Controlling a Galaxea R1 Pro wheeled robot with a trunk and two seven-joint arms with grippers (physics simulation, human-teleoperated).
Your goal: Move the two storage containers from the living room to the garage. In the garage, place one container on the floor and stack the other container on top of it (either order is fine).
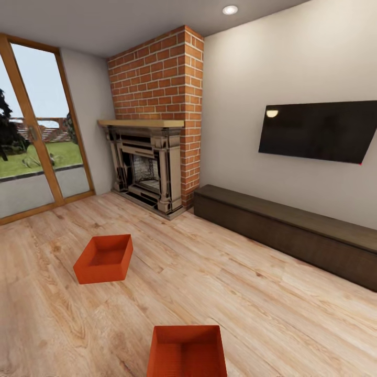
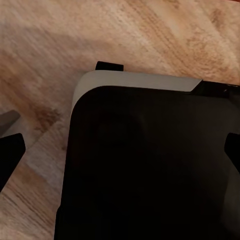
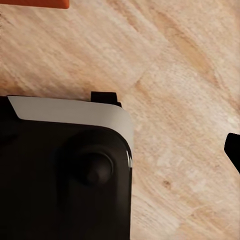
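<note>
On the wood floor of the living room, two orange bins are sitting apart: one mid-floor toward the fireplace, one at the robot's base. Gripper states: both open and empty. Risk: the base may nudge the near bin while approaching.

My near container just ahead on the plank floor; the far container beyond, leftward; fireplace behind.
</note>
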